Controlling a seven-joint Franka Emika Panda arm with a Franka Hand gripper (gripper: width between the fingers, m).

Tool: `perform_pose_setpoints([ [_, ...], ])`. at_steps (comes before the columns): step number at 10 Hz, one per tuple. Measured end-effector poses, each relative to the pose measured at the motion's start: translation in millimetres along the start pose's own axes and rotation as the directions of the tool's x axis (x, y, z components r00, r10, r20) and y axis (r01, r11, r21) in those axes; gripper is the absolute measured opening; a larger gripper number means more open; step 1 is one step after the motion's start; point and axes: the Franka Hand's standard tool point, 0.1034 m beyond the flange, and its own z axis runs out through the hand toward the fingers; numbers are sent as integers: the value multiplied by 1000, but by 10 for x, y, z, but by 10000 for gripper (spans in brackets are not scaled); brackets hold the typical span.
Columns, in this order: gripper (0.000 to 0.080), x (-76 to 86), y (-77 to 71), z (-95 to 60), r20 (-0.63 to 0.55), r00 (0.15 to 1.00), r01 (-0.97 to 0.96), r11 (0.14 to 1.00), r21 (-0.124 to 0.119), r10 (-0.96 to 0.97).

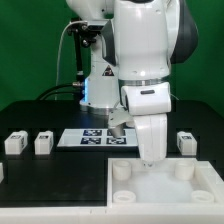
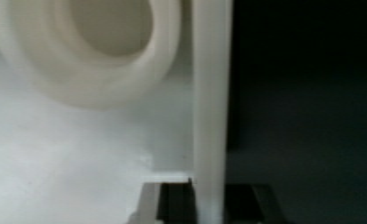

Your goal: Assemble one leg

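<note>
The large white tray (image 1: 205,192) with round corner studs lies at the front, toward the exterior view's right. My gripper (image 1: 150,160) reaches down onto its far wall. In the wrist view my gripper (image 2: 212,205) straddles the tray's thin upright wall (image 2: 210,100), with one dark finger (image 2: 175,206) pressed against each side. A round stud (image 2: 109,60) shows on the tray floor beside the wall. Small white legs sit apart from the gripper: two on the exterior view's left (image 1: 14,143) (image 1: 43,143) and one on its right (image 1: 187,142).
The marker board (image 1: 88,137) lies flat on the black table behind the tray, between the legs. The arm's base (image 1: 100,85) stands at the back. Another white piece (image 1: 2,173) is cut off at the left edge.
</note>
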Motion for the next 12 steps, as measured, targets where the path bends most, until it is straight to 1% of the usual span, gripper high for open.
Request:
perform_pose_setpoints([
  [4, 59, -9, -7, 5, 3, 1000, -17, 1000, 2, 17],
  [6, 396, -13, -8, 7, 3, 1000, -18, 1000, 2, 18],
  [7, 396, -14, -10, 9, 3, 1000, -19, 1000, 3, 19],
  [8, 575, -17, -11, 12, 2, 1000, -19, 1000, 3, 19],
  [9, 575, -19, -12, 13, 2, 1000, -20, 1000, 4, 20],
  [10, 636, -21, -13, 15, 2, 1000, -20, 1000, 4, 20],
  [12, 646, -23, -15, 18, 2, 1000, -20, 1000, 5, 20],
])
